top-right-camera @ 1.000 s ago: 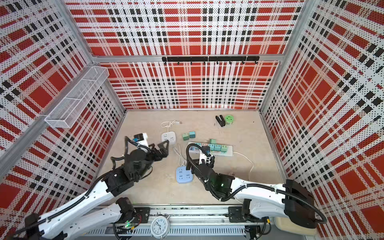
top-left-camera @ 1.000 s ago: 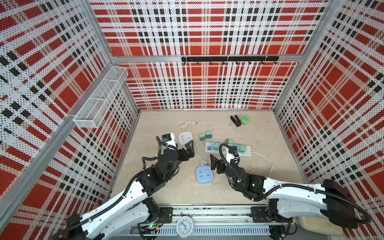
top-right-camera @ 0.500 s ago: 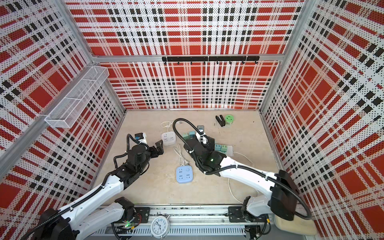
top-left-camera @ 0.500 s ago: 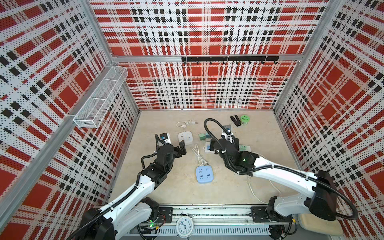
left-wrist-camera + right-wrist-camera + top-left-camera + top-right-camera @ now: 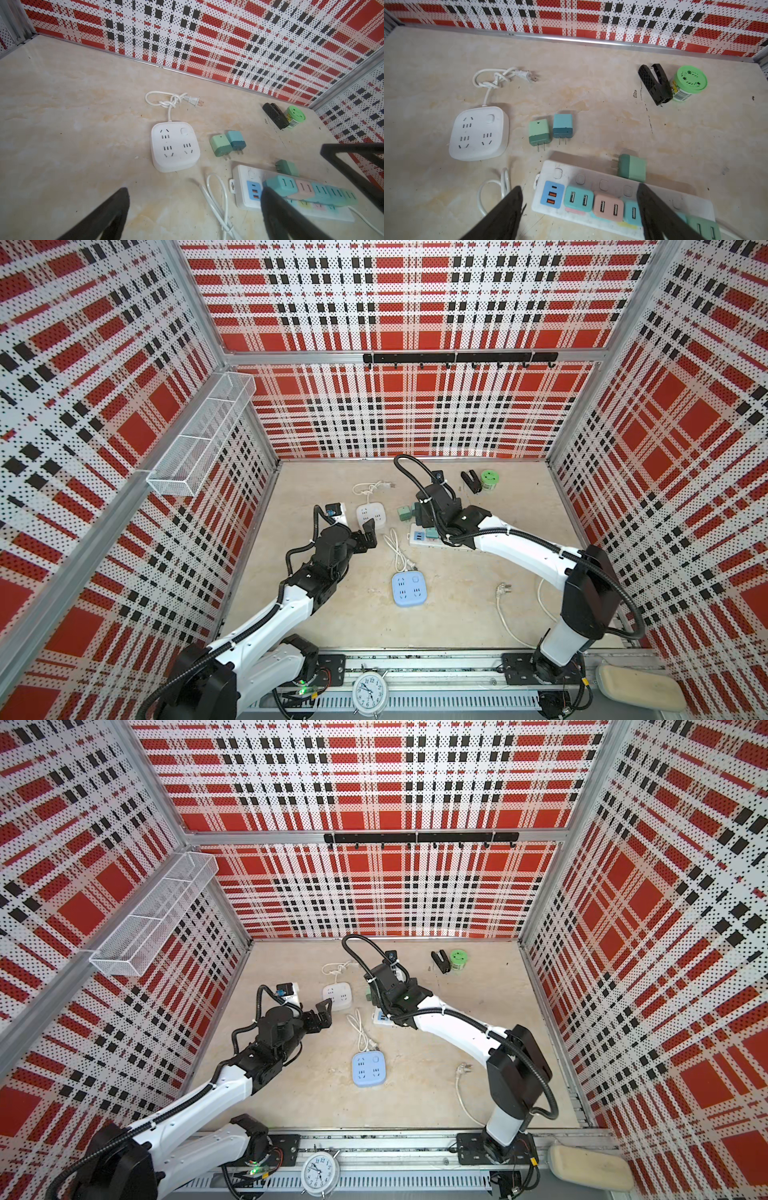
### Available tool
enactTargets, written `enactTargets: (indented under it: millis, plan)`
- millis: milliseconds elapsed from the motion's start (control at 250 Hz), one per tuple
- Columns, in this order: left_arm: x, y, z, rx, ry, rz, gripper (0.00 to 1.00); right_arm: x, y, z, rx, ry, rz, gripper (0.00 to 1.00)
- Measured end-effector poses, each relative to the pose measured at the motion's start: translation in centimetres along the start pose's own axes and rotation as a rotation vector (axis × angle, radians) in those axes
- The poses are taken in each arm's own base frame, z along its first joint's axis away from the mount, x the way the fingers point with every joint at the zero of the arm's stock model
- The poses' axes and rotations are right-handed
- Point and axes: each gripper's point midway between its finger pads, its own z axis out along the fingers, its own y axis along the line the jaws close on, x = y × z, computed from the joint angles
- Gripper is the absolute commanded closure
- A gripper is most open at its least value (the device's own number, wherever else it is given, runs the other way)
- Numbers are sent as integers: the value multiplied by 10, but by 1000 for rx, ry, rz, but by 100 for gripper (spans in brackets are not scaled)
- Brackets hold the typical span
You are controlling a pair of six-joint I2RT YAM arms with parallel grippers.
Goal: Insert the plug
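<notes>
**Left arm.** The left gripper point(image 5: 365, 536) hangs just beside the near corner of the white square socket point(image 5: 370, 513), about where it was a second ago. The arm behind it is a little lower than before. Its jaws stand wide apart with nothing between them.

**Centre.** The blue square socket point(image 5: 408, 589) lies flat on the table point(image 5: 332, 614) and has not moved. A second ago the right gripper hung right next to it; now the two are well apart.

**Loose plugs** point(image 5: 539, 133). There are three on the table, and neither gripper holds one.
- A pale green one and a blue one lie side by side between the white socket and the power strip point(image 5: 612, 180), prongs toward the strip.
- A darker green one lies on its side just beside the strip's far edge.
- All three are in the same places as in the earlier top views.

**Right arm.** A second ago it was already reaching over the table, with its gripper near the blue socket. Half a second ago it had reached the strip. Now it is stretched further, with the wrist above the strip's left end.
- In the wrist view the right gripper point(image 5: 579, 188) is spread and empty above the plugged-in adapters point(image 5: 578, 198).
- One finger is past the strip's USB end, and the other is over the third adapter.
- Whether the fingers touch the strip, I cannot tell.

**Far right.**
- The black clip point(image 5: 471, 481) and green jar point(image 5: 490, 480) sit together near the back wall, unchanged.
- A corded plug point(image 5: 500, 587) lies at the front right, uncovered now that the arm has lifted away.
</notes>
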Motion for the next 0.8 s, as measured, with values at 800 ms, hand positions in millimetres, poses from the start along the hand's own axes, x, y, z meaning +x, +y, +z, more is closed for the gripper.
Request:
enactTargets:
  millis: [800]
  plan:
    - [0,-2,0,12,0,-1,1,18,19,103,-40,267,-44,28]
